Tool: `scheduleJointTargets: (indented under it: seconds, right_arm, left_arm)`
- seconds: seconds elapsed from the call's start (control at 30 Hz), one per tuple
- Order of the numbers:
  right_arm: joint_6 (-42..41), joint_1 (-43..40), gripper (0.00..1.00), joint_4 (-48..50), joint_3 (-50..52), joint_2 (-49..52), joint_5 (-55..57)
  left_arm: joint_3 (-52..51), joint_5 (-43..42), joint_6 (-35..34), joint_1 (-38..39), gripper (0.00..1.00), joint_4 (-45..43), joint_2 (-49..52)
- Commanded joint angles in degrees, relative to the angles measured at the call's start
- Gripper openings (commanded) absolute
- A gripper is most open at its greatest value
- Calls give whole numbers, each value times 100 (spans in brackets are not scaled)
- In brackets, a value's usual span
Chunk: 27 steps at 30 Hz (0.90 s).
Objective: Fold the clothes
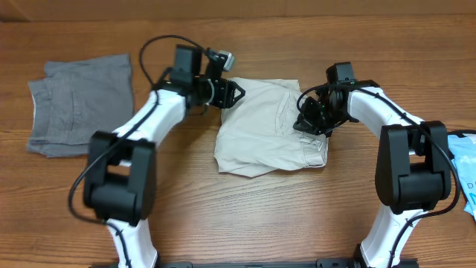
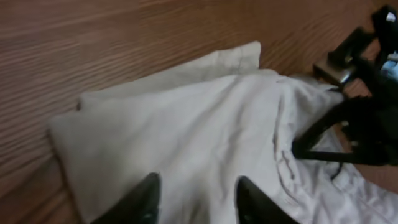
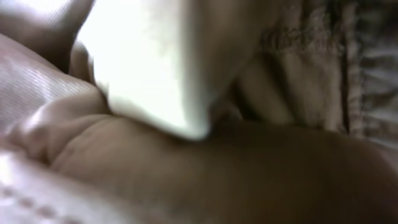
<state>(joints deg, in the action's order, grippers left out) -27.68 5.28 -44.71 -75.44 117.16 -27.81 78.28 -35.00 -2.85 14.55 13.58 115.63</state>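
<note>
Clothes [image 1: 260, 138]: right tool [image 1: 306, 123] pinching right edge; left tool [image 1: 236, 94] half-open over far-left corner.

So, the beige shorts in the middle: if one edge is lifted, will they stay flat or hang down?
Probably they hang down: the beige shorts lie in soft folds and wrinkles, so they look floppy. They seem thin and light, since the layers lie flat. Pushed on the wooden table, they would likely bunch up rather than slide whole.
</note>
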Motion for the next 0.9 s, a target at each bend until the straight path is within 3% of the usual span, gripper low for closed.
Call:
scheduleJointTargets:
  seconds: [0.0, 0.13, 0.23, 0.33, 0.63, 0.87]
  right_arm:
    - [116, -85, 5, -225, 284, 308, 1191]
    - [249, -85, 5, -249, 284, 308, 1198]
    - [243, -85, 5, -415, 284, 308, 1451]
    - [245, -98, 5, -570, 284, 308, 1670]
    - [597, -118, 5, -879, -125, 98, 1617]
    - [1606, -118, 8, -638, -374, -791, -2]
  left_arm:
    - [63, 87, -503, 140, 29, -339, 555]
    - [63, 212, -634, 142, 5, -568, 955]
    - [63, 726, -741, -109, 4, -439, 1003]
    - [168, 490, -964, -527, 8, -485, 960]
    - [835, -2277, -769, -1342, 22, 37, 450]
    - [835, -2186, 562, -798, 31, 2114, -210]
